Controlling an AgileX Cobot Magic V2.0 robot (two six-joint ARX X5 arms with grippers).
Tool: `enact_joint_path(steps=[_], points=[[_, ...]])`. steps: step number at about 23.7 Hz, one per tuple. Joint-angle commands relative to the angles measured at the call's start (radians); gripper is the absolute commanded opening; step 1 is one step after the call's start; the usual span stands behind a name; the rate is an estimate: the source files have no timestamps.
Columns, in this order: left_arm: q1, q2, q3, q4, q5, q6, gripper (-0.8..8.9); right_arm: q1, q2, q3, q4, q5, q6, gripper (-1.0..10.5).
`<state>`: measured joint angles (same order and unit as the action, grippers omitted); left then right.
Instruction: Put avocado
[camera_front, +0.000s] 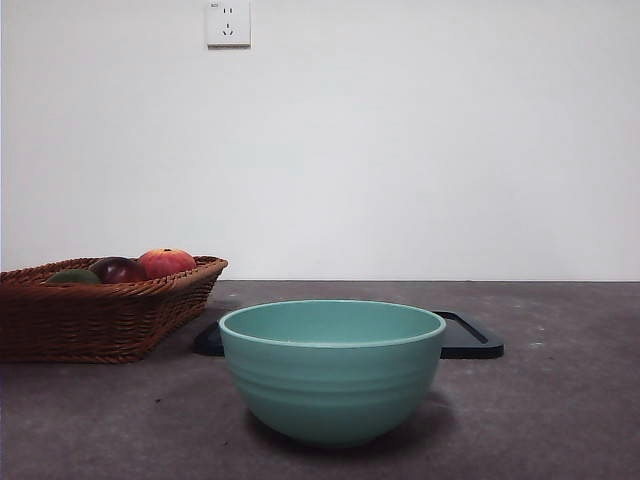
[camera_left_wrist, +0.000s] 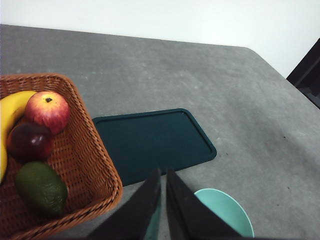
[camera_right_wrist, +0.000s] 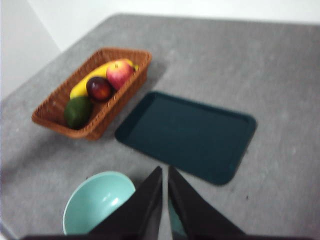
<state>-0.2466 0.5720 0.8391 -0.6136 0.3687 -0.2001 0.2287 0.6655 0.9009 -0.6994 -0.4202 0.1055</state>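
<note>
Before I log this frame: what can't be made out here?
- Front view: the avocado shows only as a sliver above the basket rim; neither gripper appears.
- Left wrist view: the picture's edge cuts off the banana and the bowl.
- Right wrist view: blurred throughout, fruit detail lost.

front view: avocado (camera_front: 73, 276) mostly hidden behind basket (camera_front: 100, 320) rim, tray (camera_front: 470, 340) largely hidden behind bowl (camera_front: 332, 370) | left wrist view: banana (camera_left_wrist: 9, 120) and basket cut off at 9 o'clock edge | right wrist view: whole picture blurred
</note>
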Motion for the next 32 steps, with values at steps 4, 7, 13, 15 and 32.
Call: enact_joint_path(steps=[4,7,13,15,32], points=[[-0.003,-0.005,0.024,0.006,0.006,0.008,0.21,0.004,0.004,0.016,-0.005,-0.003,-0.013,0.1],[-0.003,-0.005,0.024,0.005,0.006,0.008,1.16,0.004,0.004,0.016,-0.005,-0.003,-0.013,0.5],[-0.003,-0.005,0.024,0.005,0.006,0.004,5.42,0.004,0.004,0.016,-0.005,0.001,-0.004,5.3],[-0.003,-0.005,0.024,0.005,0.006,0.004,5.39,0.004,0.004,0.016,-0.004,0.0,-0.002,5.3],[-0.002,0.232,0.096,-0.175,-0.136,0.03,5.3,0.004,0.004,0.016,-0.003,-0.001,-0.001,5.3]])
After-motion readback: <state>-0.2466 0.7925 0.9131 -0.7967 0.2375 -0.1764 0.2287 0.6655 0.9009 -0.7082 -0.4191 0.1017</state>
